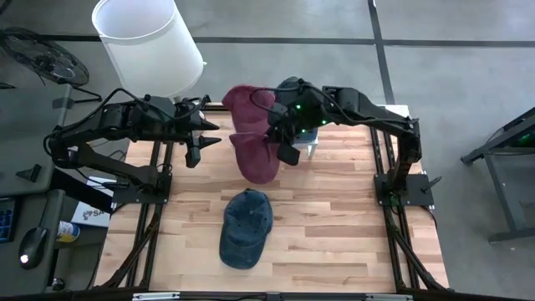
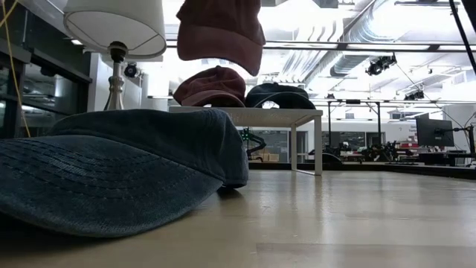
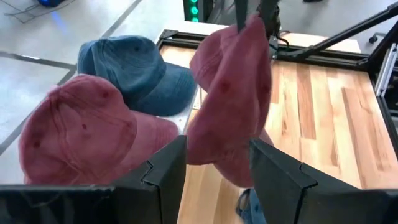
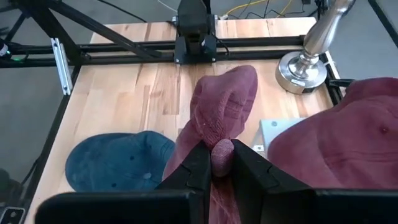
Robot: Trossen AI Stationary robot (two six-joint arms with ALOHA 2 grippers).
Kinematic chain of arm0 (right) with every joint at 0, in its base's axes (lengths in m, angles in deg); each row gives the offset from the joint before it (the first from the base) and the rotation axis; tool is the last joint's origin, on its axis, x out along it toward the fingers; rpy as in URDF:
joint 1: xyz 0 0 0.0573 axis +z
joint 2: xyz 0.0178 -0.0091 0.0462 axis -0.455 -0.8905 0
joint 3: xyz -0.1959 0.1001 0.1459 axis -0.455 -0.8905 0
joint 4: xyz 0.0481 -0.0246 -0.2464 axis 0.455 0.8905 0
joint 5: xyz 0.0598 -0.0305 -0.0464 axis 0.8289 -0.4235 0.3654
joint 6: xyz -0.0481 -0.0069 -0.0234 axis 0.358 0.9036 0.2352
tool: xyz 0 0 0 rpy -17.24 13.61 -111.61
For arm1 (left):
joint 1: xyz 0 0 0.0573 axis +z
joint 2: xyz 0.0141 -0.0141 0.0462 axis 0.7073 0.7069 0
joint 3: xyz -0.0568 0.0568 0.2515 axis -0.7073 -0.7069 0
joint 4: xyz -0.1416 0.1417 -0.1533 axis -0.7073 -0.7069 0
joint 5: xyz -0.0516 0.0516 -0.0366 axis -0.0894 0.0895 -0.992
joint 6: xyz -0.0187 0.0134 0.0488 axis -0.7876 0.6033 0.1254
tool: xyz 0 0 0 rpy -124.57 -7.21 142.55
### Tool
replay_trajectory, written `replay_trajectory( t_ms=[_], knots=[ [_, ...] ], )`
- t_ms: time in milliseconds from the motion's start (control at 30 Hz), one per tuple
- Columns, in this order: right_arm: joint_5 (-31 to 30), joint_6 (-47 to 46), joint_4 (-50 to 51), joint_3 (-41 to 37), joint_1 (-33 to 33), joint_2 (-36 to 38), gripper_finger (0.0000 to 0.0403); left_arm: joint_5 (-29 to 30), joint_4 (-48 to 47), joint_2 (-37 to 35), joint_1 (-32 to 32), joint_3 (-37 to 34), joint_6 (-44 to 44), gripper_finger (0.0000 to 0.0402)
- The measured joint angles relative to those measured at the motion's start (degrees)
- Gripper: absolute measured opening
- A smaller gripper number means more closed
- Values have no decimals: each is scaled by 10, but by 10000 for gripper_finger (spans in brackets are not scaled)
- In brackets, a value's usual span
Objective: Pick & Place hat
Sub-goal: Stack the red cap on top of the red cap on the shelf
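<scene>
A robotics lab or workshop: exposed ceiling ducts (image 2: 349, 45) and track lights overhead, monitors (image 2: 435, 132) on benches behind, grey concrete floor (image 1: 276, 58), and a wooden table (image 1: 334, 217) framed by black aluminium rails

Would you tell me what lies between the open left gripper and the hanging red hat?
Nothing: in the left wrist view the left gripper faces the red hat across open air.

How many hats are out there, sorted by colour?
Red caps: 2, one hanging from the right gripper, one on the small white table
Blue caps: 2, one on the wooden table, one on the small table
Total: 4
</scene>
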Motion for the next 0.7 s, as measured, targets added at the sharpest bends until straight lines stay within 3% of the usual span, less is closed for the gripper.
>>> replay_trajectory(
  t_ms=[700],
  knots=[
    [-89,-79,-38,-1,78,1,35,-18,4,0,0,0,0,167]
  ],
)
